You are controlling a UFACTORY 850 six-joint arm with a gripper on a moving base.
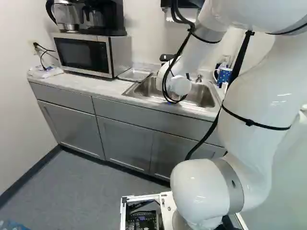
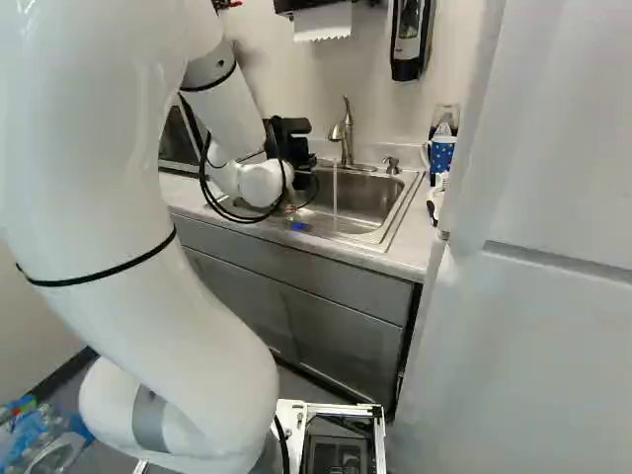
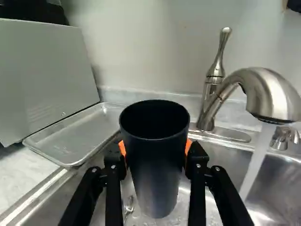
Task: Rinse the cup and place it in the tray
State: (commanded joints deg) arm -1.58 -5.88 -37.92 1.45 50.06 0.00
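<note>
One dark, round, tapered cup (image 3: 157, 169) is held upright between the two orange-padded fingers (image 3: 122, 148) of one black gripper (image 2: 299, 158), over one stainless-steel sink (image 3: 223, 157). One white, jointed arm (image 2: 118, 188) is bent and stretched forward. Beside the fingers, one shallow silver metal tray (image 3: 77, 136) is seen; on their other side, water (image 3: 254, 162) is poured from one curved metal faucet (image 3: 263, 89).

The cup (image 3: 155, 174) looked smooth and mostly matt, the tray (image 3: 77, 139) like shiny metal. The faucet (image 3: 263, 89) was satiny metal, the sink (image 3: 282, 181) glossier metal. The table (image 3: 21, 172) looked smooth, the cabinet doors (image 1: 124, 143) smooth and dull.
</note>
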